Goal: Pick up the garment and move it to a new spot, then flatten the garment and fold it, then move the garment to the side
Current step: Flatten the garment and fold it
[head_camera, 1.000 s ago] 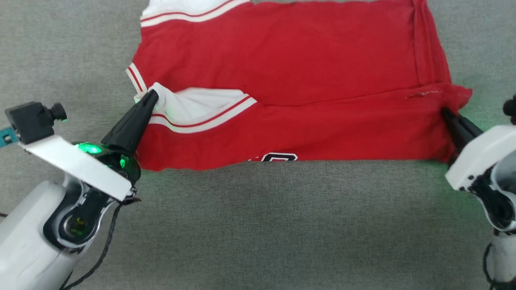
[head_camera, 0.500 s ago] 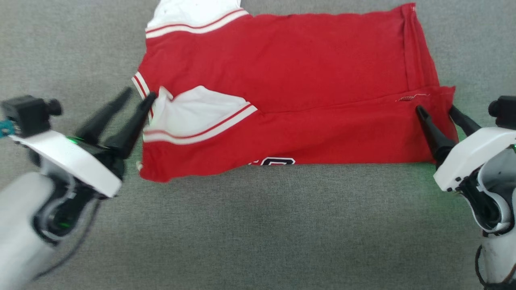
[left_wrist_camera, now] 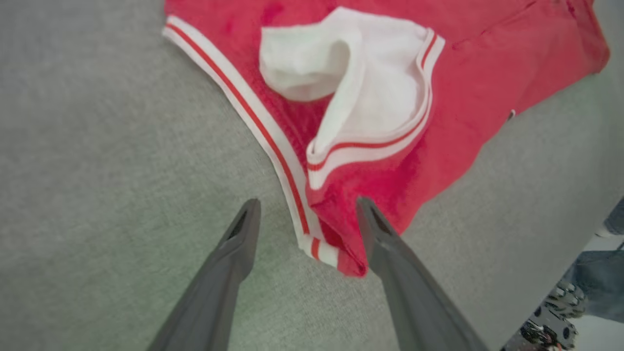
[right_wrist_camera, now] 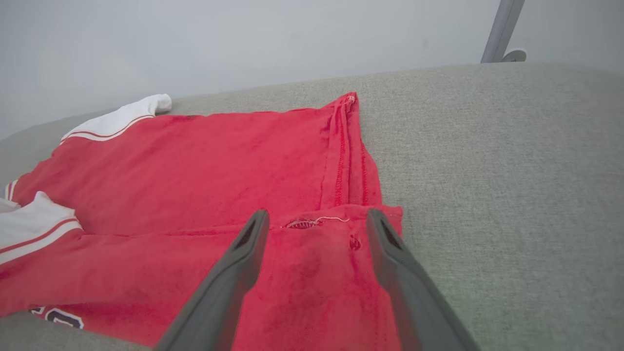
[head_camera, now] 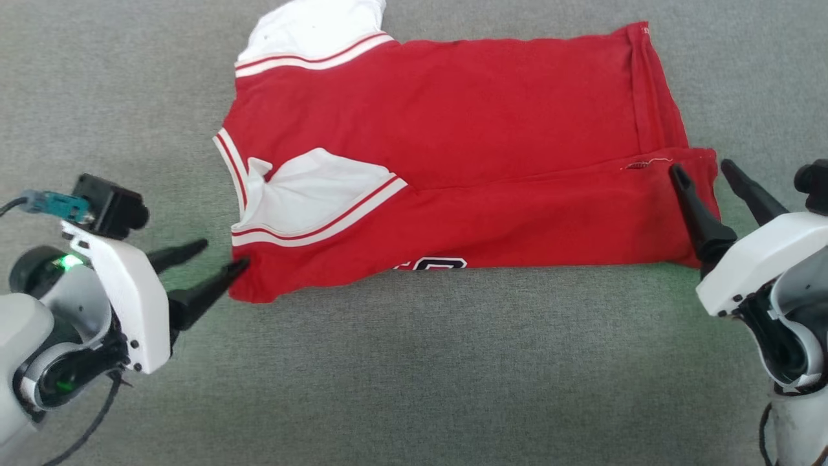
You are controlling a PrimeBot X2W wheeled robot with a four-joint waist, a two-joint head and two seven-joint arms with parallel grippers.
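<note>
Head camera looks down; wrist cameras close, sharing the garment [head_camera: 466, 123].

Soft, bright, even light fills the sharp head view, leaving only a faint shadow on the grey fabric-covered counter [head_camera: 414, 375] under the near edge of the bright red thin-fabric jersey with white sleeve panels [head_camera: 491, 129]. A green lamp [head_camera: 63, 262] glows on the left arm, and a pale green cast tints the cloth near the left hand [head_camera: 226, 252] and right hand [head_camera: 702, 166]. In the wrist views the long dark fingers [left_wrist_camera: 217, 287] are out of focus, and in the right one the counter's far edge bows with wide-angle distortion.
</note>
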